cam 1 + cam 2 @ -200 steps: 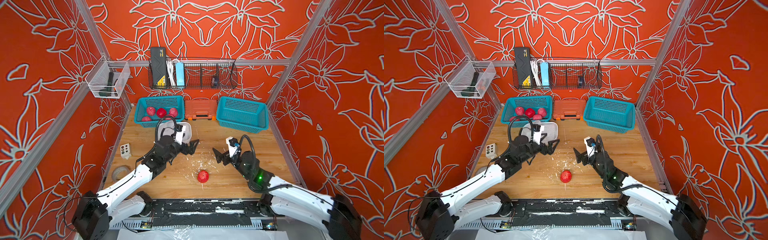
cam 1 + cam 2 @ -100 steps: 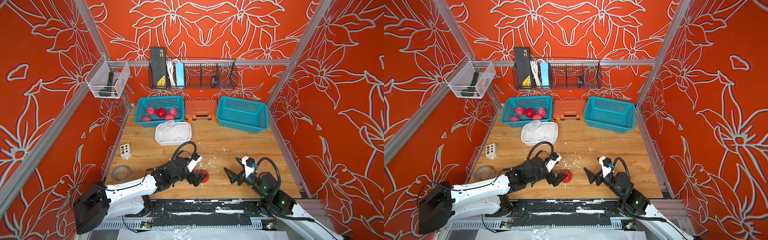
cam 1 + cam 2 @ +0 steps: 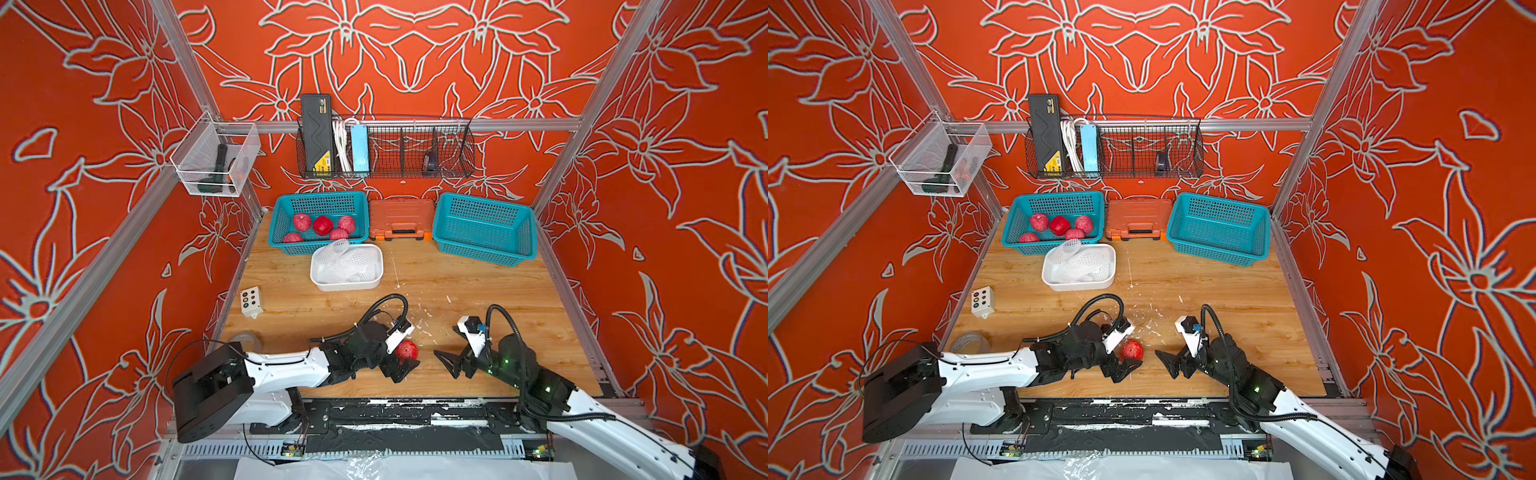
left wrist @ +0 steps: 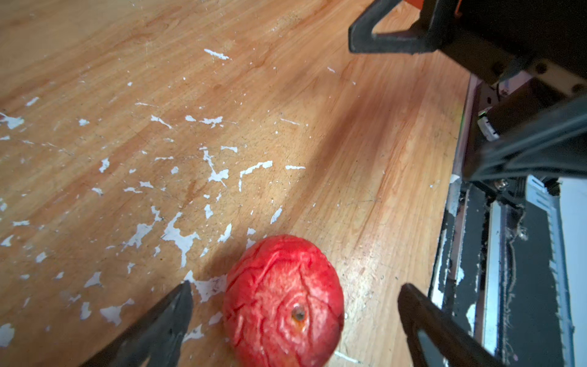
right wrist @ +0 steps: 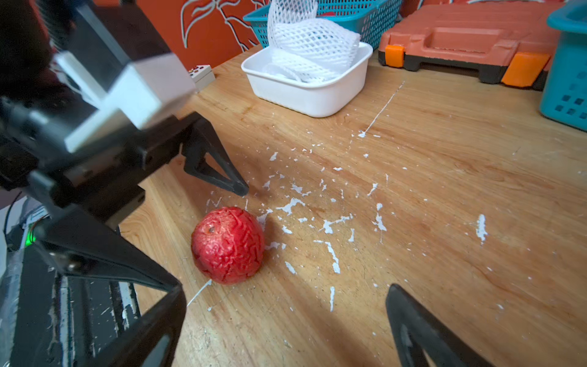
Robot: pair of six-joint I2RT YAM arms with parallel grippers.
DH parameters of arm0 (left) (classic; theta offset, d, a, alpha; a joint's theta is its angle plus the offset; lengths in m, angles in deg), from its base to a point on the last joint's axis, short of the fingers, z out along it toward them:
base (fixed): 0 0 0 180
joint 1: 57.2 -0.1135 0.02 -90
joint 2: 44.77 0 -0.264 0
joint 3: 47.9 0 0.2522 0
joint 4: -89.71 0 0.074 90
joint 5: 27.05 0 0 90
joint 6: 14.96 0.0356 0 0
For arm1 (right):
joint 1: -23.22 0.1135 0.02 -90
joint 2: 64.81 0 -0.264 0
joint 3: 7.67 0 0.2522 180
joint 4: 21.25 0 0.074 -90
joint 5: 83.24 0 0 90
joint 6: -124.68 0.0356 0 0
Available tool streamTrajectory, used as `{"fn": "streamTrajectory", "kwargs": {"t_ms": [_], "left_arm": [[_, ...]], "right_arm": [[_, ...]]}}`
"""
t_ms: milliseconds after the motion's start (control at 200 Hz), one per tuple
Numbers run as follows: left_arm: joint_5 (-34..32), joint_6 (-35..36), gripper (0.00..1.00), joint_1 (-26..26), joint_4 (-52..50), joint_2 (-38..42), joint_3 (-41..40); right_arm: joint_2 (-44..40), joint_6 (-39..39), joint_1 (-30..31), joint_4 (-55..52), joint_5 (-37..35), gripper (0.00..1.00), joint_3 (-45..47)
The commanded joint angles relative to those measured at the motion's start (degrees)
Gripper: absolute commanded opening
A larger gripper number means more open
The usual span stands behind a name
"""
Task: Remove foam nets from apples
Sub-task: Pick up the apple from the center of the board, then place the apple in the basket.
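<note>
A bare red apple (image 3: 406,350) (image 3: 1132,350) lies near the table's front edge, its skin creased and with no net on it. My left gripper (image 4: 295,287) (image 3: 409,349) is open and low, one finger on each side of this apple (image 4: 282,302) with a gap to both. My right gripper (image 5: 286,288) (image 3: 446,363) stands open and empty a short way to the right of the apple (image 5: 228,244). White foam nets (image 3: 345,259) (image 5: 313,38) are piled in a white tub (image 3: 347,286). Several more apples (image 3: 322,224) sit in the left teal basket (image 3: 276,226).
An orange tool case (image 3: 400,218) and a second teal basket (image 3: 484,226) stand at the back. A small button box (image 3: 250,301) and a tape roll (image 3: 247,336) lie at the left edge. White flecks litter the wood around the apple.
Both arms have drawn back from mid-table toward the front edge. My left gripper has come down around the apple, and my right one has settled to the apple's right. Both stayed open.
</note>
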Motion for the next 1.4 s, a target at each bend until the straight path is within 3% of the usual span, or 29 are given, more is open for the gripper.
{"fn": "streamTrajectory", "kwargs": {"t_ms": [0,150,370,470,791,901,986,1086,1156,1301,1391], "left_arm": [[-0.05,-0.08,0.98,0.33,4.61,-2.23,-0.36],[-1.68,0.7,0.94,0.3,5.53,-4.71,-0.44],[-1.16,0.19,0.75,0.31,9.32,-5.43,-2.37],[-1.48,0.61,0.58,0.29,9.2,-5.27,-2.48],[-2.94,2.26,0.51,-2.26,3.94,0.3,0.9],[2.41,1.97,0.52,-7.56,2.95,4.0,3.52],[6.38,1.02,0.52,-13.01,2.38,5.88,7.67],[3.9,3.03,0.51,-17.26,1.31,6.28,14.74],[2.59,4.65,0.51,-20.24,1.82,4.99,19.44],[2.5,5.69,0.49,-29.74,-2.42,-1.51,31.36],[2.15,4.01,0.49,-35.99,-3.05,-5.45,35.94]], "right_arm": [[-2.2,-0.55,-0.41,1.79,0.88,0.98,-1.49],[-5.74,-0.38,-0.37,0.91,0.76,0.98,-0.81],[-8.42,-0.57,-0.38,0.35,2.0,0.98,-0.33],[-9.31,-0.73,-0.4,-0.02,2.15,0.98,-0.28],[-10.52,-2.09,-0.34,-2.07,0.56,0.98,-1.23],[-12.24,-2.97,-0.4,-3.6,-7.87,0.98,-1.83],[-12.21,-1.87,-0.65,1.72,-14.61,0.98,-0.67],[-6.18,0.6,-2.06,13.75,-14.39,0.98,-0.87],[3.73,1.36,-3.44,17.83,-11.85,0.98,-5.03],[27.42,-1.7,-5.02,7.05,-5.05,0.98,-24.14],[35.47,-1.96,-5.15,6.21,-2.51,0.98,-30.85]]}}
